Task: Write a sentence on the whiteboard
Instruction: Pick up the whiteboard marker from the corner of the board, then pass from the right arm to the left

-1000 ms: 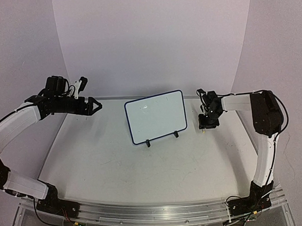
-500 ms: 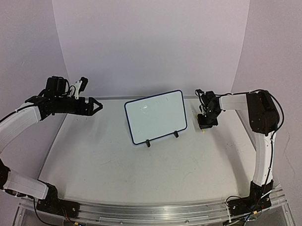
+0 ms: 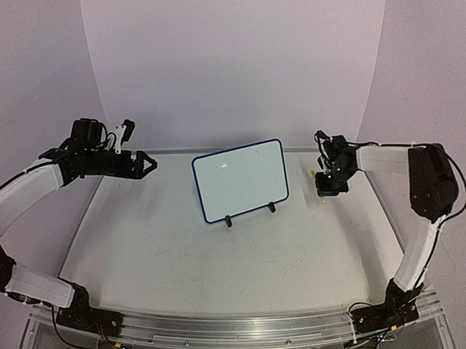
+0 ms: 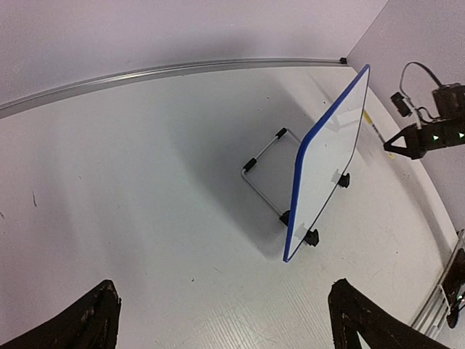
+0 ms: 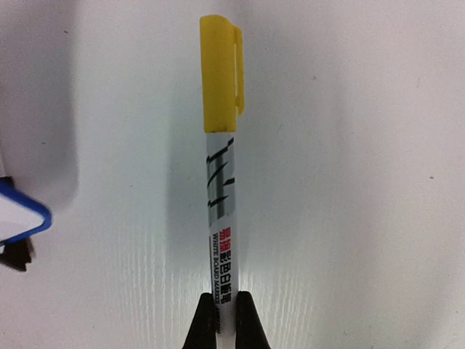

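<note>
The whiteboard (image 3: 241, 180) stands tilted on its wire stand at the table's middle back, and shows edge-on in the left wrist view (image 4: 327, 156). The sentence cannot be made out on its face; I see only a faint smudge near the top. A white marker with a yellow cap (image 5: 221, 145) is held to the board's right. My right gripper (image 5: 225, 294) is shut on its barrel end and points down at the table (image 3: 329, 188). My left gripper (image 3: 150, 163) hovers open and empty to the left of the board, its fingertips (image 4: 98, 305) spread wide.
A white curved backdrop rises behind the table. A metal rail (image 4: 167, 71) runs along the far edge. The board's wire stand (image 4: 265, 171) juts out behind it. Bare tabletop (image 3: 221, 259) lies in front of the board.
My right gripper has closed on the marker and shifted a little to the right, its elbow swinging outward. The left arm and the whiteboard have not moved.
</note>
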Robot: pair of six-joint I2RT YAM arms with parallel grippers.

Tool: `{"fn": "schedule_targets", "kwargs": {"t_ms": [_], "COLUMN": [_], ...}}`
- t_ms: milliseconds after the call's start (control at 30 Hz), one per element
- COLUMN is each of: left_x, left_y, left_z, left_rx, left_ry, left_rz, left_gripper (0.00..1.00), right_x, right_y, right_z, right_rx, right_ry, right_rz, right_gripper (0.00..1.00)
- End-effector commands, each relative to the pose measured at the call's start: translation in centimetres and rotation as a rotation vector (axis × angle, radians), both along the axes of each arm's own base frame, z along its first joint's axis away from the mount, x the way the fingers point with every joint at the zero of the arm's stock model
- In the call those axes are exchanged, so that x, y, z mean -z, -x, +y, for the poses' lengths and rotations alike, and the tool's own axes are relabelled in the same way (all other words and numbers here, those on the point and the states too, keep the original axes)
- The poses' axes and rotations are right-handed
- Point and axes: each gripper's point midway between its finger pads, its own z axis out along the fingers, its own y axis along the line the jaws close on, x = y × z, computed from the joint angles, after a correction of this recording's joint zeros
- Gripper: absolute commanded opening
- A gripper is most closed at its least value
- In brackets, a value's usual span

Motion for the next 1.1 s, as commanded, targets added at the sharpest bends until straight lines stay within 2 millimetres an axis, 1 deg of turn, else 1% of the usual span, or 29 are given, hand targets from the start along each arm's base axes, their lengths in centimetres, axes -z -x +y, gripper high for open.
{"fn": "schedule_targets", "kwargs": {"t_ms": [0,67,133,167,200,333,400,500,600,633,700,800,967,1067], "left_x": [-1.4,-1.8,-2.4,-2.5,-2.5,-2.5,-2.8,-3.9,-4.8,-5.0,-5.5,-5.5,-4.0,-3.6], "left_y": [-0.1,-0.1,0.4,0.8,1.2,3.1,4.3,6.2,7.8,8.4,9.0,9.4,8.8,8.8], "left_z": [0.6,0.6,-0.3,-1.1,-2.0,-6.6,-9.3,-13.2,-16.5,-17.5,-18.8,-19.9,-20.5,-20.7], "left_rx": [-0.039,-0.053,-0.036,-0.025,-0.010,0.097,0.182,0.318,0.433,0.467,0.511,0.543,0.511,0.509], "left_ry": [-0.028,-0.021,0.016,0.037,0.057,0.164,0.238,0.312,0.342,0.349,0.382,0.448,0.478,0.492], "left_rz": [-0.046,-0.032,-0.013,-0.003,0.008,0.077,0.118,0.145,0.164,0.170,0.190,0.236,0.309,0.337], "left_gripper": [0.98,0.95,0.93,0.92,0.92,0.92,0.92,0.93,0.94,0.94,0.95,0.95,0.95,0.91], "right_x": [-7.5,-9.6,-11.8,-12.9,-14.0,-17.7,-18.8,-19.3,-19.3,-19.2,-18.8,-18.6,-18.7,-18.6], "right_y": [1.6,3.4,5.4,6.5,7.8,12.4,13.6,15.0,16.1,16.5,17.2,17.8,19.3,19.5], "right_z": [1.8,3.0,4.5,5.5,6.7,11.6,13.1,15.6,18.1,18.9,20.3,21.8,24.2,24.8], "right_rx": [-0.092,-0.145,-0.210,-0.251,-0.302,-0.509,-0.575,-0.673,-0.768,-0.805,-0.854,-0.905,-0.981,-0.995], "right_ry": [-0.057,-0.068,-0.083,-0.103,-0.126,-0.268,-0.312,-0.354,-0.363,-0.355,-0.333,-0.319,-0.318,-0.305], "right_rz": [-0.181,-0.227,-0.283,-0.311,-0.336,-0.407,-0.418,-0.404,-0.390,-0.390,-0.383,-0.382,-0.382,-0.386], "right_gripper": [0.00,0.00,0.00,0.00,0.00,0.00,0.00,0.00,0.00,0.00,0.00,0.00,0.00,0.00]}}
